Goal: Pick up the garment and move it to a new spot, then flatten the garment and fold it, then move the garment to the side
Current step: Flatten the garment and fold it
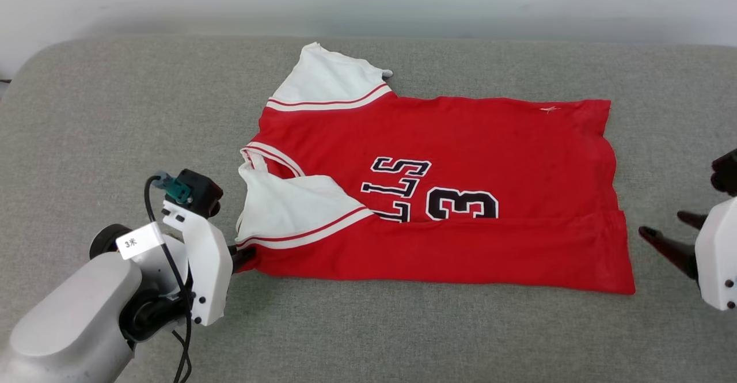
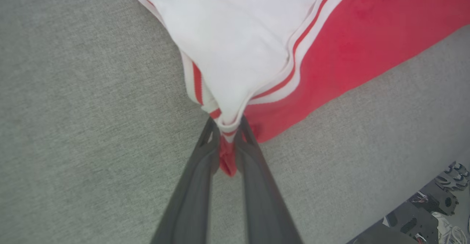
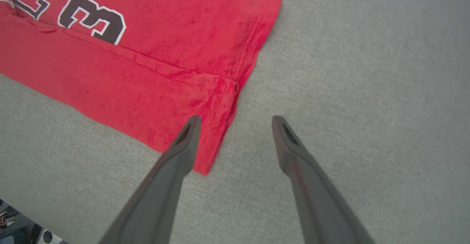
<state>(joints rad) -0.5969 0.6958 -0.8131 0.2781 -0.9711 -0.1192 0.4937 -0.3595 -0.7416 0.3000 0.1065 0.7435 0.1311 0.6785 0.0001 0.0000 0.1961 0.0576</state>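
The garment [image 1: 460, 158], a red jersey with white sleeves and a black "3", lies spread across the grey cushion, its near long edge folded over the front. My left gripper [image 1: 244, 254] is at the jersey's near left corner, and in the left wrist view that gripper [image 2: 228, 126] is shut on the bunched corner of the garment [image 2: 315, 49], where the white sleeve and red hem meet. My right gripper [image 1: 665, 234] stands open just right of the jersey's near right corner. In the right wrist view the gripper [image 3: 237, 121] hovers over that corner of the garment [image 3: 176, 49], nothing between its fingers.
The grey fabric cushion [image 1: 92, 118] stretches wide around the jersey, with a white wall behind it. Its front edge shows in the left wrist view, with floor clutter [image 2: 437, 207] beyond.
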